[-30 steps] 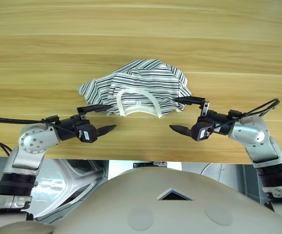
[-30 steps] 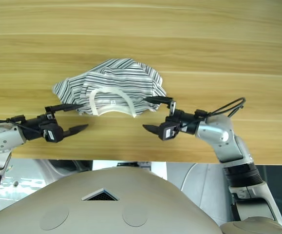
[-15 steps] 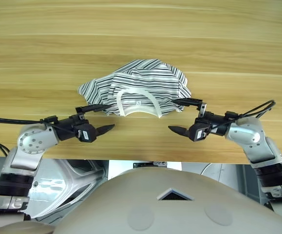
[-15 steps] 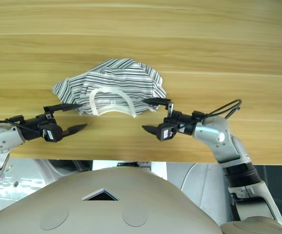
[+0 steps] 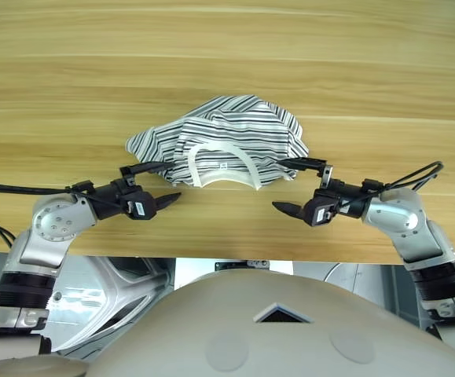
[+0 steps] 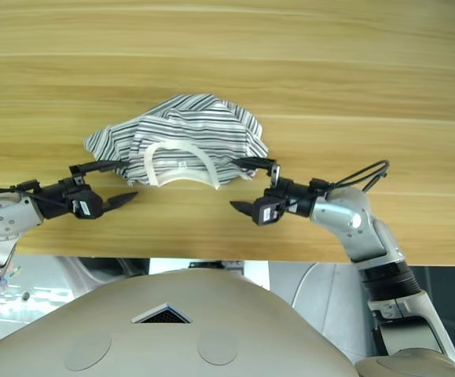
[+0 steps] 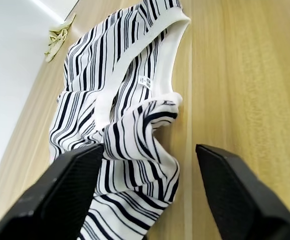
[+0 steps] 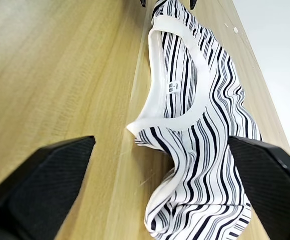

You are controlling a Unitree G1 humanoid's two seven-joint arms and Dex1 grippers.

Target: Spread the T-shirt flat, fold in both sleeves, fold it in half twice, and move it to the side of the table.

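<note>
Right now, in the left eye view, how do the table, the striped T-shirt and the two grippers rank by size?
1. table
2. T-shirt
3. left gripper and right gripper: they look alike, so I won't rank one over the other. Both sit nearer the camera than the shirt.

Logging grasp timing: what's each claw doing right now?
Left claw: open, holding nothing, beside the T-shirt.
Right claw: open, holding nothing.

Lab-like room: wooden table (image 5: pixel 227 63), white wall (image 7: pixel 9 60)

Both claws (image 5: pixel 150 182) (image 5: pixel 301 186) agape, low.
</note>
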